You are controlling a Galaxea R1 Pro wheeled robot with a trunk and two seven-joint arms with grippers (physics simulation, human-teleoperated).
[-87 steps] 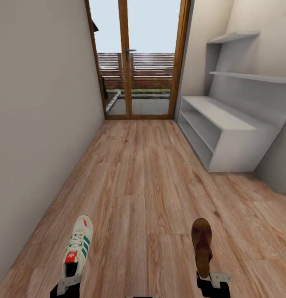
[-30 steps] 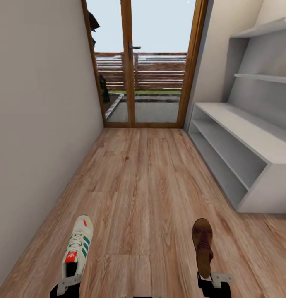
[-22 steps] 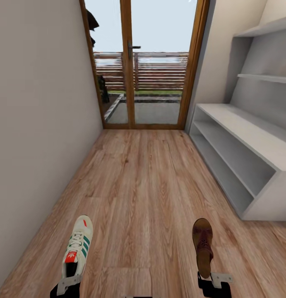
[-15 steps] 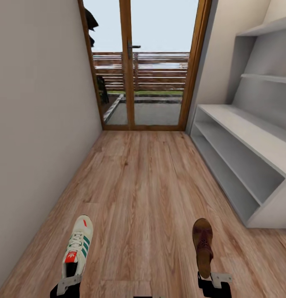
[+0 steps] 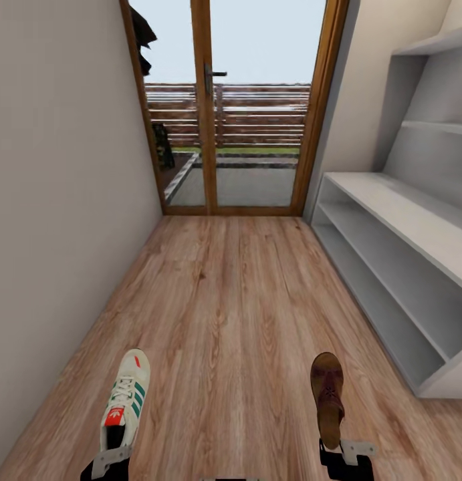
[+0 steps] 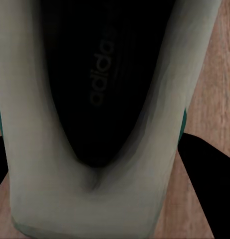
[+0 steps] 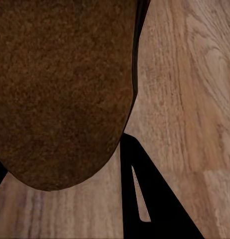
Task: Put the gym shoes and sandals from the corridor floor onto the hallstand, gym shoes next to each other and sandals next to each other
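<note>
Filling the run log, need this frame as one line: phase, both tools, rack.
phase: carrying | left tool: shut on sneaker | right tool: shut on sandal | rack: ahead on right, visible tiers bare

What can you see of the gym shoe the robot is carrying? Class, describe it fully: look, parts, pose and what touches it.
The gym shoe is a cream-white low sneaker with green side stripes, white laces and a red-orange tag on the tongue, plus a small red mark near the toe. It points away from the robot, toe forward, over the wood floor. The left gripper grips its heel end. In the left wrist view its dark insole bears adidas lettering.
</note>
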